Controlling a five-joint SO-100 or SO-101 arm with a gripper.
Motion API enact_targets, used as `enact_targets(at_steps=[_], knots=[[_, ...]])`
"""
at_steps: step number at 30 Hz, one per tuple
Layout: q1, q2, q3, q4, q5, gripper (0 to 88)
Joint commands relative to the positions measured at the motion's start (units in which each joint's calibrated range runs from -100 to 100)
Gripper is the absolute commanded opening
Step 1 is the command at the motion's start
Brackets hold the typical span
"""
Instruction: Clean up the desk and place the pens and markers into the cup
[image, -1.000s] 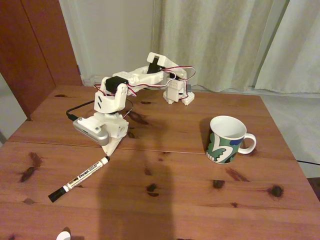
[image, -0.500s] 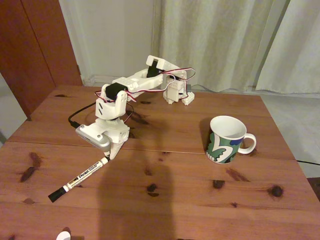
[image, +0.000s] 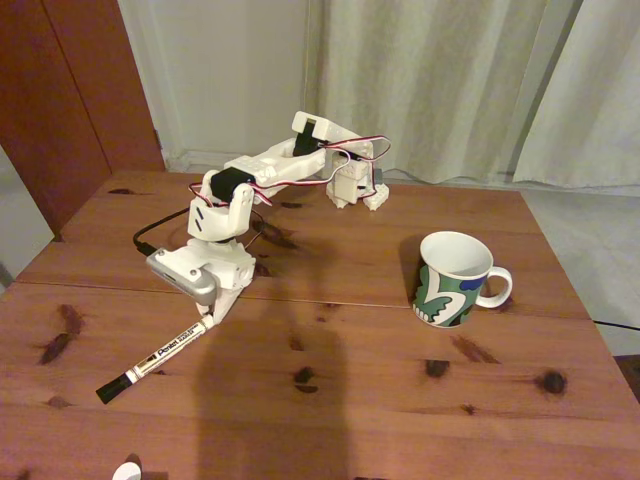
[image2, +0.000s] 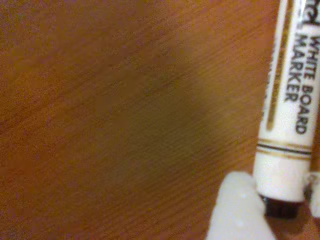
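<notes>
In the wrist view my jaws stand on both sides of the end of the marker: one white finger is at the left of this end and a small piece of the other finger is at the right edge. I cannot tell if they press the marker or only stand beside it. The barrel is white, with the black words "WHITE BOARD MARKER".

In the fixed view the marker lies flat and diagonal on the brown wooden counter, with its black cap toward the near left. Its other end is under my jaws, which are low on the counter. My white arm bends back from there to its base near the far edge. The cup stands upright at the right, well apart from the marker, and its handle points to the right. Behind the counter hang pale curtains.
</notes>
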Motion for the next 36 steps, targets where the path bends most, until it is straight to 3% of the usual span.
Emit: enact_targets(at_steps=[1, 19, 23, 30, 36], knots=[[0.76, -0.86, -2.28, -1.46, 0.15, 10.4], [1.01, 4.35, -2.46, -7.05, 0.46, 9.6], [1.41, 4.35, -2.28, -7.05, 0.52, 0.0], [1.49, 4.27, -2.19, -6.97, 0.57, 0.9], [2.86, 1.21, -2.91, 2.84, 3.50, 0.9]])
